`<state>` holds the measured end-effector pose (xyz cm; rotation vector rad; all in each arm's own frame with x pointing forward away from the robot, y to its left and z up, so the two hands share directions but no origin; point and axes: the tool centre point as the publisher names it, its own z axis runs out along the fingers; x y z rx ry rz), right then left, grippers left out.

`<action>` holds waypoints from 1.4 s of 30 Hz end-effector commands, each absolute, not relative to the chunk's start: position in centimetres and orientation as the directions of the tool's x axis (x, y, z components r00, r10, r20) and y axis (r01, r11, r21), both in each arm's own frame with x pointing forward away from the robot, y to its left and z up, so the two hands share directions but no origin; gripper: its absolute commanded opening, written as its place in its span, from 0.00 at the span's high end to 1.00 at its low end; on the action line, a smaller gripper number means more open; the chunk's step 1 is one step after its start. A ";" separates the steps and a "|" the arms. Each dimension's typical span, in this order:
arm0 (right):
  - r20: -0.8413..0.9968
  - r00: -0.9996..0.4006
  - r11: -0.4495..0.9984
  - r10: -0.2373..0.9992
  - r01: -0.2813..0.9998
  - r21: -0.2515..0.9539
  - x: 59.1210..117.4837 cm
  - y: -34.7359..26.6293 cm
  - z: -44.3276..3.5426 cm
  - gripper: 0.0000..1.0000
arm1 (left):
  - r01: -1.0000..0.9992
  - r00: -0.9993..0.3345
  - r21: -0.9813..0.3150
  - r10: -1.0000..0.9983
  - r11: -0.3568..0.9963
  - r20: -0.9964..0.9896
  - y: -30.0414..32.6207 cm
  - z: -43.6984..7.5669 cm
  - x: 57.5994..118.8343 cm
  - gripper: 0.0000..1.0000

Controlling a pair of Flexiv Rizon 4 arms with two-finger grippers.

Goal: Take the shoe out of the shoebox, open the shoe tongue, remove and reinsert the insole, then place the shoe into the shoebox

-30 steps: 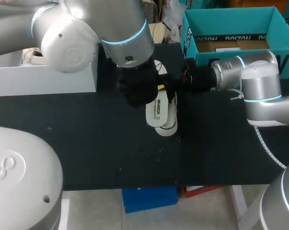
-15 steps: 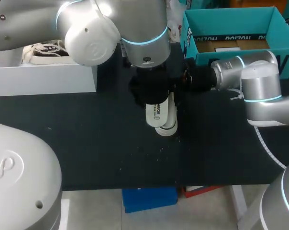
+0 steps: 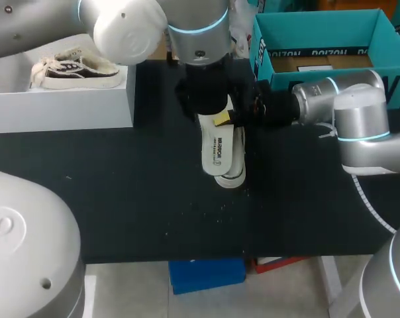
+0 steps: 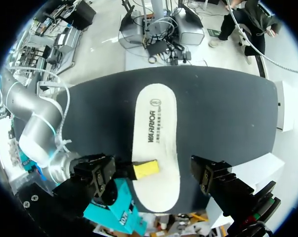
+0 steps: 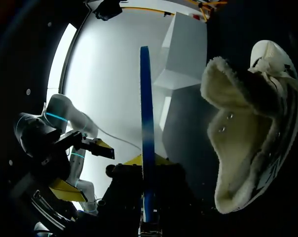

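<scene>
The white printed insole (image 3: 218, 151) lies over the white shoe (image 3: 231, 174) at the table's middle, and only the shoe's near end and right side show under it. My right gripper (image 3: 222, 119) is shut on the insole's far right edge. In the right wrist view the insole (image 5: 146, 113) stands edge-on, blue, between my right gripper's (image 5: 146, 163) yellow tips, with the fleece-lined shoe (image 5: 242, 143) beside it. My left gripper (image 3: 208, 109) hangs open above the insole's far end. In the left wrist view its black fingers (image 4: 97, 173) straddle the insole (image 4: 156, 133) without touching.
A white box (image 3: 61, 106) at the back left holds a second, dark-striped shoe (image 3: 74, 68). A teal box (image 3: 263, 50) with cardboard inside stands at the back right, just behind my right arm. The black table (image 3: 120, 199) runs toward the near edge.
My left arm has swung right and toward the back, uncovering the shoe in the white box and bringing its gripper over the insole's far end. The right arm and insole have stayed put.
</scene>
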<state>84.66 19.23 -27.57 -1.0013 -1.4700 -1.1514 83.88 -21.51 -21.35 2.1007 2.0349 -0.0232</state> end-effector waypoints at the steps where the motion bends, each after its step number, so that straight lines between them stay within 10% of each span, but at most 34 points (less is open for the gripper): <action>1: 0.983 -0.181 0.210 0.038 0.963 0.169 84.6 19.3 -27.5 1.00 | 0.991 0.038 0.129 0.989 -0.019 -0.146 -21.4 -21.2 87.0 0.00; 19: 0.983 -0.181 0.210 0.038 0.963 0.169 84.6 19.3 -27.5 1.00 | 0.989 0.037 0.149 0.989 -0.015 -0.145 -21.9 -21.0 96.2 0.00; 42: 0.983 -0.181 0.210 0.038 0.963 0.169 84.6 19.3 -27.5 1.00 | 0.995 -0.006 0.102 0.985 0.024 -0.175 -19.8 -22.4 81.0 0.00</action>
